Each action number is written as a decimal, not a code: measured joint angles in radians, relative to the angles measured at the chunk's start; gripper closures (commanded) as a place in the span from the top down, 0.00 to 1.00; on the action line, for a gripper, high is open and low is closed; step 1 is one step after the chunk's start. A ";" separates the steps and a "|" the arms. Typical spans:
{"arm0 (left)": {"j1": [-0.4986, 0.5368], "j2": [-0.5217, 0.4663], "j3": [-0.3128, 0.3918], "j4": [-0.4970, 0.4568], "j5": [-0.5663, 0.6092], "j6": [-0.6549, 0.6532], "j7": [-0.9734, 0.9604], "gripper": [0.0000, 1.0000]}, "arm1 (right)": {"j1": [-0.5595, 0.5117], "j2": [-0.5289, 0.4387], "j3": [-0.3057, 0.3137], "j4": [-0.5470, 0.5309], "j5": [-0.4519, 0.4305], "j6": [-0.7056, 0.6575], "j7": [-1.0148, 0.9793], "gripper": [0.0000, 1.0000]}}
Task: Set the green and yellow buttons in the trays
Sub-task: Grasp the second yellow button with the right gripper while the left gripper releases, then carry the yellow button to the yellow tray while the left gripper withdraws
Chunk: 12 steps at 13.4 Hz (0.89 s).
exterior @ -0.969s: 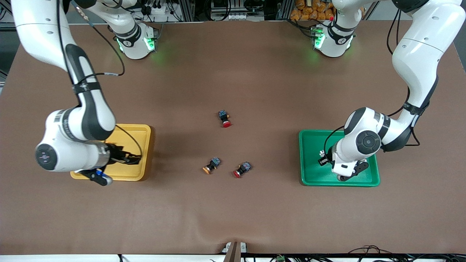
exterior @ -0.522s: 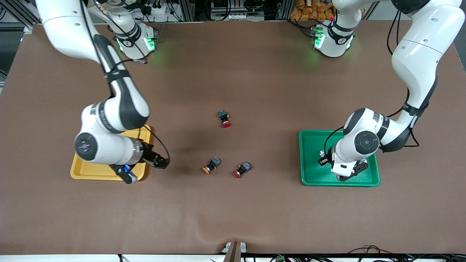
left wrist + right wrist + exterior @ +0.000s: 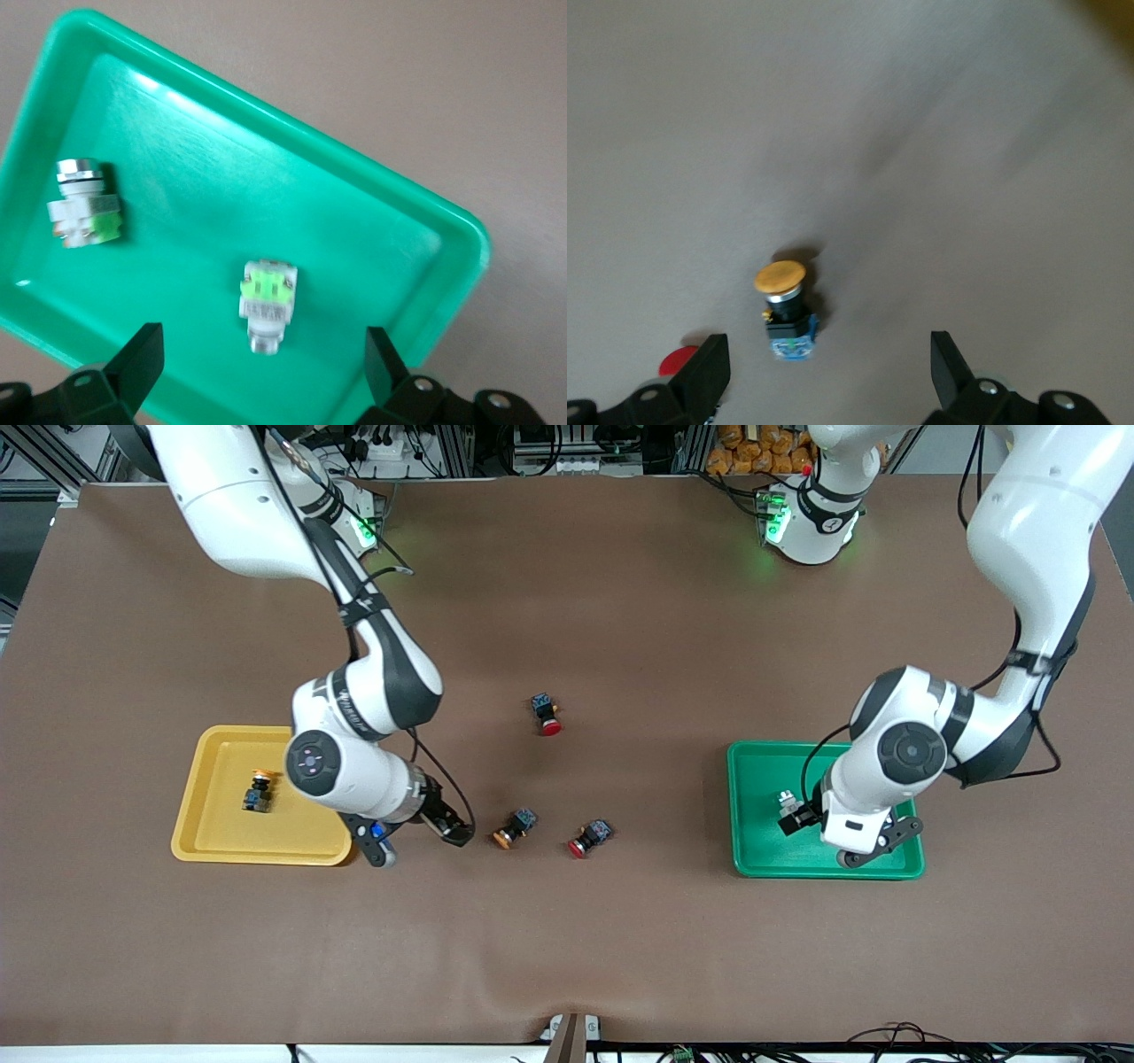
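Now spread wide and empty, left pincer (image 3: 261,376) over whitish-grey, light-green push-button switch (image 3: 267,303) released into shallow green plastic tray (image 3: 381,221); right pincer (image 3: 828,376) likewise agape, shifted from shallow yellow plastic tray (image 3: 213,841) toward orange-capped black-and-blue switch (image 3: 785,308).

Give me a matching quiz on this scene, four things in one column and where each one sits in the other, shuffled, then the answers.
Column one:
1. yellow-capped button
2. two green buttons
3. right gripper
4. second yellow-capped button

Column two:
A. in the green tray
B. on the bare table, beside a red-capped button
C. in the yellow tray
D. open, over the table between the yellow tray and the loose buttons

Pairs: 1-C, 2-A, 3-D, 4-B
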 measured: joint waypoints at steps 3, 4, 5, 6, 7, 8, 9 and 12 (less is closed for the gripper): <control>-0.001 -0.080 -0.055 0.001 0.000 -0.068 0.004 1.00 | 0.039 0.057 0.000 0.025 0.000 0.094 0.067 1.00; -0.001 -0.098 -0.070 0.006 -0.007 -0.091 0.015 1.00 | 0.059 0.088 -0.001 0.043 0.000 0.127 0.099 1.00; 0.002 -0.114 -0.087 0.018 -0.030 -0.116 0.036 1.00 | 0.080 0.126 -0.003 0.075 0.000 0.145 0.122 1.00; 0.010 -0.132 -0.109 0.038 -0.063 -0.141 0.074 1.00 | 0.099 0.169 -0.007 0.113 -0.001 0.153 0.135 1.00; 0.021 -0.150 -0.125 0.056 -0.085 -0.158 0.119 1.00 | 0.111 0.205 -0.010 0.145 -0.008 0.155 0.137 1.00; 0.031 -0.167 -0.134 0.073 -0.095 -0.170 0.162 1.00 | 0.118 0.231 -0.013 0.167 -0.029 0.154 0.138 1.00; 0.039 -0.184 -0.139 0.088 -0.100 -0.188 0.204 1.00 | 0.120 0.247 -0.013 0.178 -0.057 0.154 0.138 1.00; 0.046 -0.202 -0.154 0.157 -0.104 -0.311 0.318 1.00 | 0.124 0.273 -0.013 0.186 -0.093 0.153 0.138 0.72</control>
